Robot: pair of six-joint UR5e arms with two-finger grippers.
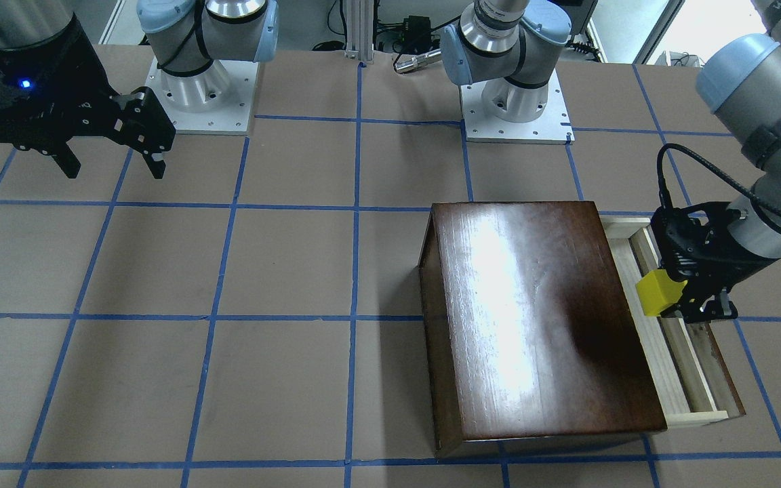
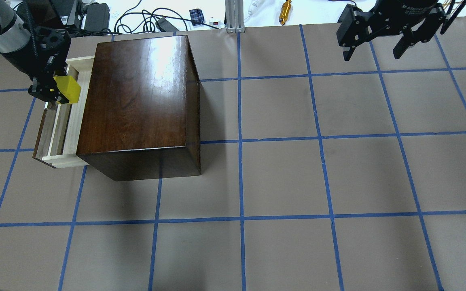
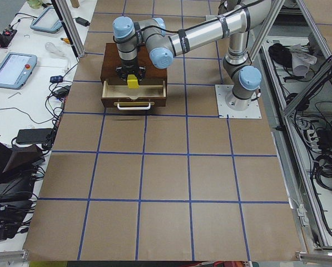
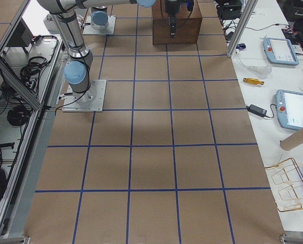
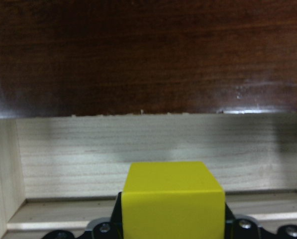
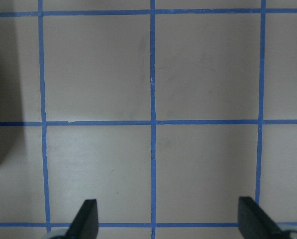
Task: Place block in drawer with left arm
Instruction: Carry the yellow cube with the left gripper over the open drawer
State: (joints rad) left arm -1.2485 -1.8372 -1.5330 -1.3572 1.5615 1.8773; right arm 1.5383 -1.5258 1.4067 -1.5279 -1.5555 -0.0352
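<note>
The yellow block (image 1: 659, 293) is held in my left gripper (image 1: 678, 298), which is shut on it just above the open drawer (image 1: 682, 379). The overhead view shows the block (image 2: 67, 89) over the drawer's pale tray (image 2: 61, 133), beside the dark cabinet (image 2: 140, 97). In the left wrist view the block (image 5: 172, 199) fills the bottom centre, with the drawer's wooden floor (image 5: 158, 149) behind it. The drawer's white handle shows in the exterior left view (image 3: 131, 104). My right gripper (image 2: 376, 44) is open and empty, high over the far side of the table; its fingertips (image 6: 86, 219) show above bare table.
The brown table has a blue tape grid (image 2: 239, 139). The two arm bases (image 1: 516, 102) stand on white plates. Cables and small devices (image 2: 156, 20) lie beyond the table's far edge. Tablets (image 4: 280, 51) lie on a side bench.
</note>
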